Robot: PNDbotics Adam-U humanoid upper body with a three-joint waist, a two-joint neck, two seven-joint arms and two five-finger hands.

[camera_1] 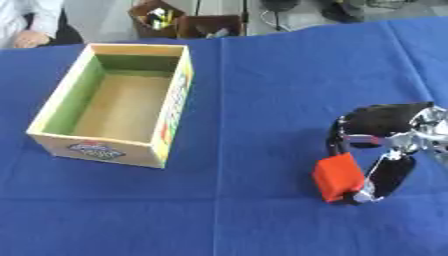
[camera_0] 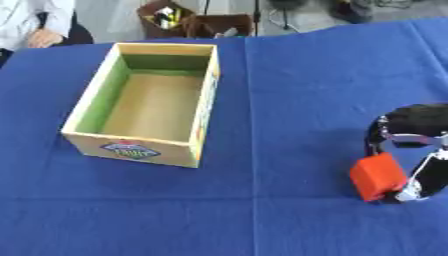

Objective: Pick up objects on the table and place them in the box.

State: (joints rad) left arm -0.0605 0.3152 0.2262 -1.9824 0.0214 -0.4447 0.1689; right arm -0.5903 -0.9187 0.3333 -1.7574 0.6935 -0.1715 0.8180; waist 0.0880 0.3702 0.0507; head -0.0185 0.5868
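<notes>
Right hand [camera_1: 385, 150], lower right of frame: fingers curled, pinching small orange-red block [camera_1: 337, 177] just above blue tablecloth [camera_1: 254, 100]. Open yellow-green cardboard box [camera_1: 171, 115] sits upper left, well apart.

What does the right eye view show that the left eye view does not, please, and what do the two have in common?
The right eye view shows more of the right hand, with blue cloth beyond it; it also shows the cloth's far right edge. Only the left eye view shows more cloth left of the box and more of the seated person at the far left. Both show the open, empty box and the right hand curled round the red block.
</notes>
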